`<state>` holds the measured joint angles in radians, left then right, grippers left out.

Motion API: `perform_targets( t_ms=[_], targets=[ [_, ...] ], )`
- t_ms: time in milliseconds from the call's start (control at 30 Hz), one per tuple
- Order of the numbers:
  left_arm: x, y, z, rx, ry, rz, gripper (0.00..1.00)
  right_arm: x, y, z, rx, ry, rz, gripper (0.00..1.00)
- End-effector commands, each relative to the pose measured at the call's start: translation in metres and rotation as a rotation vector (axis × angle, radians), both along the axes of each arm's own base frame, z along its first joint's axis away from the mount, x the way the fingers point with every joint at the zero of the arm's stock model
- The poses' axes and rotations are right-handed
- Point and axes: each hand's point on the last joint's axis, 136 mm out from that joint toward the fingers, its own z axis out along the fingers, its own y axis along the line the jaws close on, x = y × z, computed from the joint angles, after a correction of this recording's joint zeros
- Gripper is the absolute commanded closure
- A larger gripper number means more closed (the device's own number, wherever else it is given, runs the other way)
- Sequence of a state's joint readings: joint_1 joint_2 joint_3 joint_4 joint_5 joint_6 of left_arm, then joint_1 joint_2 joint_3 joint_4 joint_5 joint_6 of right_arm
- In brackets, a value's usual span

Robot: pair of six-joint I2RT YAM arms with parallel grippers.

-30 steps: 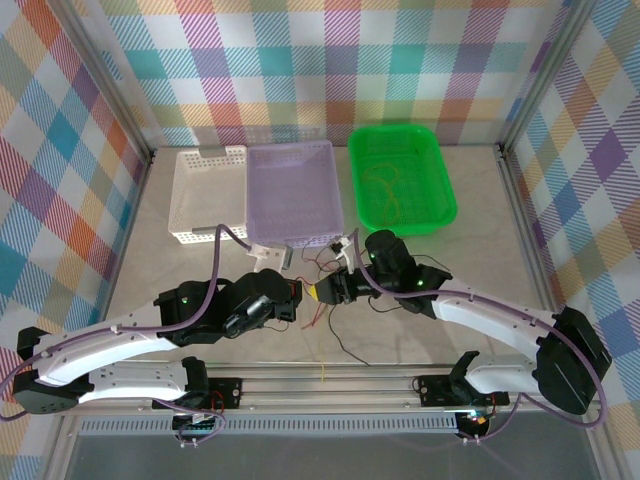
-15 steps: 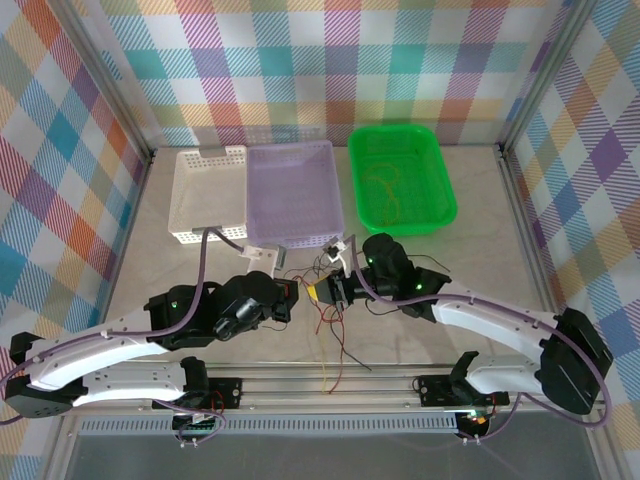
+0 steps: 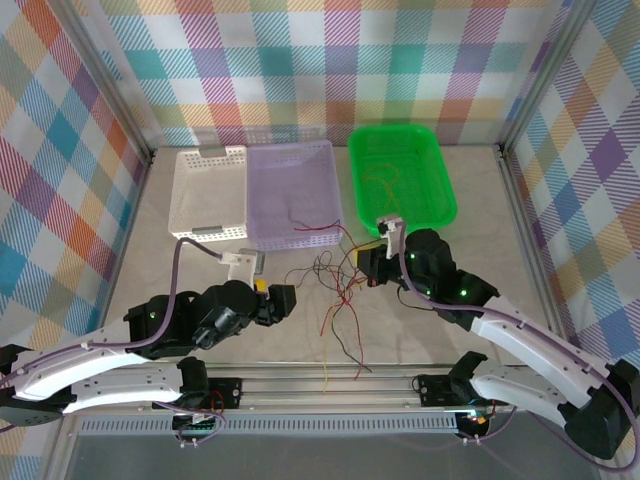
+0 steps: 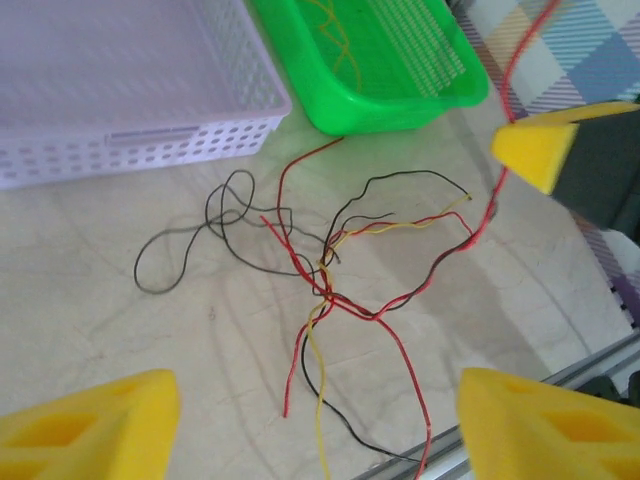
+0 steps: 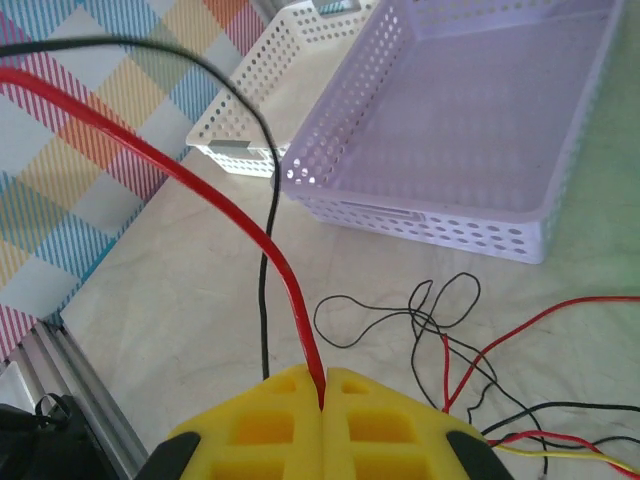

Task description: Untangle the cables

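Note:
The cables [image 3: 335,292] lie as a loose tangle of thin red, black and orange-yellow strands on the table between the two arms, knotted near the middle [image 4: 328,290]. My left gripper [image 3: 275,298] is to their left, open, its yellow fingertips [image 4: 90,425] wide apart and nothing between them [image 4: 320,430]. My right gripper [image 3: 362,262] is raised to the right of the tangle and shut on a red cable [image 5: 200,185], which rises from the closed pads [image 5: 322,385]. A black strand [image 5: 265,250] runs beside it.
A white basket [image 3: 205,190], a lilac basket [image 3: 293,190] and a green tray [image 3: 352,160] holding an orange-yellow wire stand in a row at the back. A red strand reaches over the lilac basket's front edge. Some cable ends lie across the metal rail [image 3: 330,380] at the near edge.
My left gripper has opened, let go and drawn back to the left. My right gripper has shut on the red cable and moved back and right, pulling the tangle looser.

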<state>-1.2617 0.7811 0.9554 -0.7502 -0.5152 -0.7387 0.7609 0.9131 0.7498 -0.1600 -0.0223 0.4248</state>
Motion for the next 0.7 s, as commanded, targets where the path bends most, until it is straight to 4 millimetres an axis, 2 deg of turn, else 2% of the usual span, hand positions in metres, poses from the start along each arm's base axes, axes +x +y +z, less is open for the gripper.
perform_targets(
  t_ms=[0,133,300,367,500,667],
  targets=[
    [-0.003,-0.006,-0.008,0.008,0.008,-0.036,0.2,-0.002,-0.006,0.035,0.021,-0.076,-0.005,1.0],
    [-0.009,-0.037,-0.007,-0.084,0.024,-0.125,0.15,-0.008,0.001,0.053,0.069,-0.076,0.038,1.0],
    [-0.015,-0.084,0.006,-0.302,0.022,-0.225,0.09,-0.018,0.016,0.054,0.118,-0.028,0.126,1.0],
    [-0.015,-0.095,0.011,-0.366,0.02,-0.237,0.07,-0.021,0.019,0.053,0.142,-0.021,0.146,1.0],
    [-0.011,-0.111,0.025,-0.469,0.0,-0.24,0.06,-0.034,0.03,0.059,0.2,-0.007,0.239,1.0],
    [-0.006,-0.113,0.039,-0.544,-0.037,-0.219,0.05,-0.043,0.036,0.064,0.247,0.023,0.294,1.0]
  ],
)
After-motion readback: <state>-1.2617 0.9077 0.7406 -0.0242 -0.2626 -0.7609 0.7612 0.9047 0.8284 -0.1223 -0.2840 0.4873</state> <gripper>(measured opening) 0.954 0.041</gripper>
